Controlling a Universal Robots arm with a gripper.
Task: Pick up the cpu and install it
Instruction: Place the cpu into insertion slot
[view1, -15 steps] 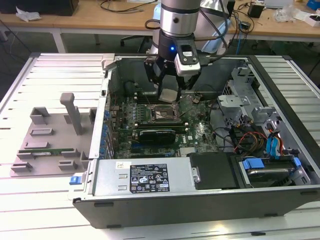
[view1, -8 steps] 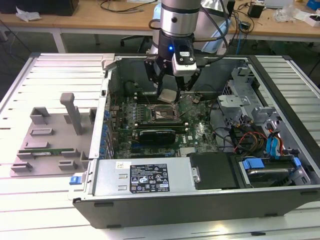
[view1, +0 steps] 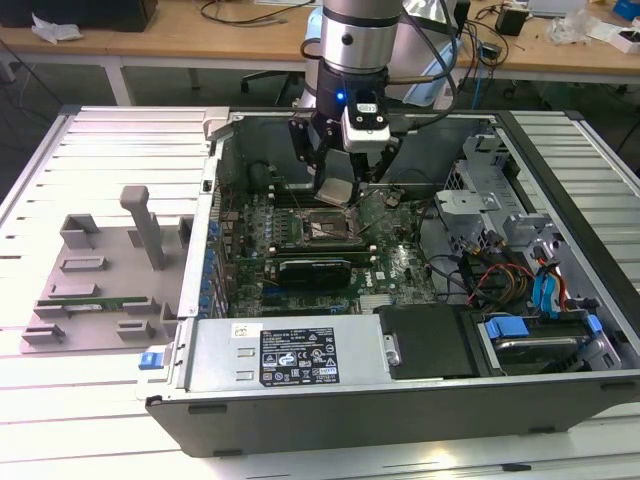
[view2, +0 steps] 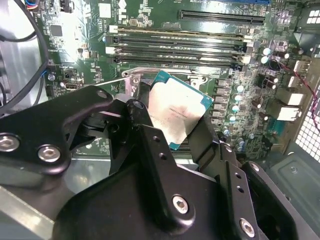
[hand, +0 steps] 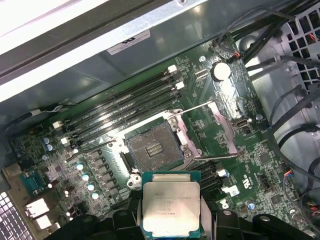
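Observation:
The cpu (view1: 334, 192) is a flat square chip with a silver-grey top and a teal edge. My gripper (view1: 338, 188) is shut on it and holds it in the air inside the open computer case. The chip hangs tilted just above the motherboard. In both wrist views the cpu (view2: 176, 112) (hand: 171, 202) sits between the black fingers (view2: 142, 132). The open cpu socket (hand: 153, 148) lies below it, its metal frame (hand: 212, 131) swung open to one side. In the exterior view the socket (view1: 328, 228) is directly under the chip.
Empty memory slots (hand: 125, 107) run beside the socket. A black card (view1: 315, 268) lies in front of it. Cables (view1: 495, 275) and blue drive trays (view1: 550, 300) crowd the case on the exterior view's right. A grey parts fixture (view1: 105, 275) with a memory stick (view1: 88, 297) sits outside on the exterior view's left.

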